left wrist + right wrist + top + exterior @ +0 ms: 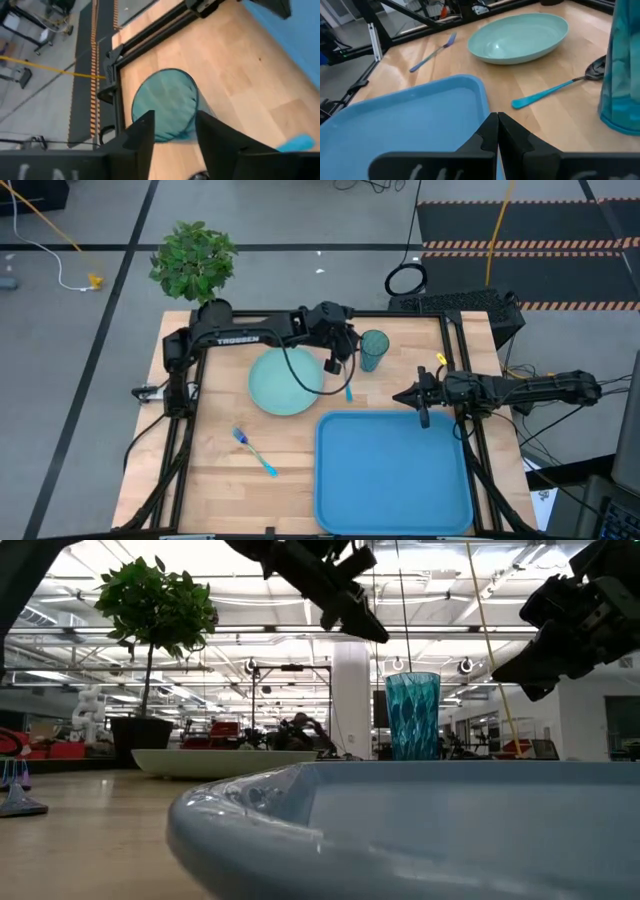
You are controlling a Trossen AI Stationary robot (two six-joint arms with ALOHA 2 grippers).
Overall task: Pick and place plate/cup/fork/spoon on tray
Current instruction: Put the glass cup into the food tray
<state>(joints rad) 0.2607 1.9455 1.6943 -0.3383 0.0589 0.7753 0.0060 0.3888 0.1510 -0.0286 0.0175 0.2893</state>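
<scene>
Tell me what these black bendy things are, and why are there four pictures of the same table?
They are two robot arms, each ending in a two-finger gripper. Four cameras look at once: one from above, one level with the tabletop, and one on each arm's wrist.

On the wooden table lie a blue tray, a mint-green plate, a teal cup, a fork and a spoon between plate and cup. A potted plant stands at the far corner.

The left gripper hangs over the cup with its fingers open. The right gripper waits shut above the tray's far edge. Neither holds anything, and nothing is on the tray yet.
</scene>
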